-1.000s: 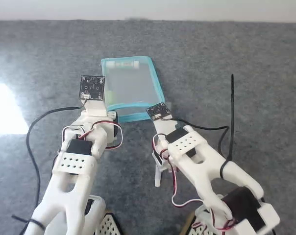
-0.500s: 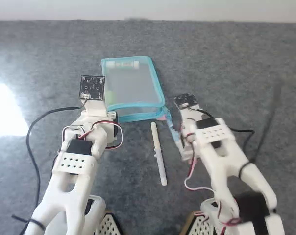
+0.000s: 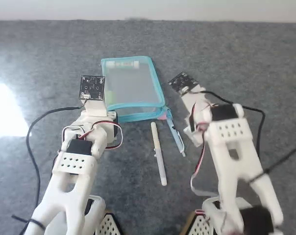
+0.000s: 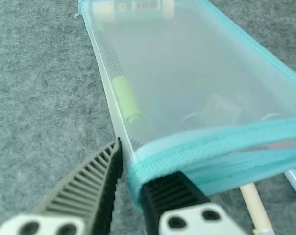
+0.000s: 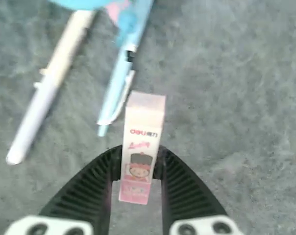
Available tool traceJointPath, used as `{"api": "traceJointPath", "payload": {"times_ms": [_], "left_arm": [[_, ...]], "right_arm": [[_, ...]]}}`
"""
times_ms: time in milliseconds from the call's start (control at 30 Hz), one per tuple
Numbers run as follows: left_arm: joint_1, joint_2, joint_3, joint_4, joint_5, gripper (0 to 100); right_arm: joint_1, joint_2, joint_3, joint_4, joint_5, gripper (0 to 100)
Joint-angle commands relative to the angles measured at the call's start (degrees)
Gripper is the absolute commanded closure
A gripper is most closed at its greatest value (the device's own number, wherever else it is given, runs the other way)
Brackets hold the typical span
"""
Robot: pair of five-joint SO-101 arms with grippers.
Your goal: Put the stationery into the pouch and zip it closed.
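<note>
The clear pouch with teal trim lies flat at the table's middle. My left gripper is shut on the teal edge at its near corner. Through the mesh, a green stick lies inside the pouch. A white pen and a blue pen lie side by side on the table just before the pouch's mouth. My right gripper is shut on a pink and white eraser box, held above the table beside the blue pen and the white pen.
Grey carpet-like tabletop all round, with open room to the right and far side. Black cables trail from both arms. The left arm stands close to the pouch's near left corner.
The right arm has swung to the right and farther out, uncovering the white and blue pens. The left arm and the pouch have kept still.
</note>
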Motion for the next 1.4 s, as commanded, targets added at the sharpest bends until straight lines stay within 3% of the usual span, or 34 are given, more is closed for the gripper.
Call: {"api": "traceJointPath", "payload": {"times_ms": [0, 267, 433, 500, 700, 1100, 1367], "left_arm": [[0.26, 0.18, -0.04, -0.53, 0.79, 99], [0.18, 0.18, -0.04, -0.44, 0.79, 99], [0.18, 0.18, -0.04, -0.44, 0.79, 99], [0.18, 0.18, -0.04, -0.44, 0.79, 99], [0.26, 0.18, -0.04, -0.53, -0.70, 99], [0.26, 0.18, -0.04, -0.44, -0.97, 99], [0.26, 0.18, -0.04, -0.44, -0.88, 99]], "right_arm": [[3.03, 10.86, -5.10, -4.35, 4.22, 99.1], [4.88, 23.52, -8.18, -6.90, -0.53, 98.1], [5.23, 23.52, -8.09, -7.16, -3.08, 79.0], [5.32, 23.52, -8.09, -7.16, -3.08, 76.1], [5.32, 23.78, -8.00, -6.37, -3.16, 85.0], [7.60, 24.13, -2.37, -11.56, -5.54, 80.9], [8.84, 24.13, -1.23, -11.47, -5.54, 96.9]]}}
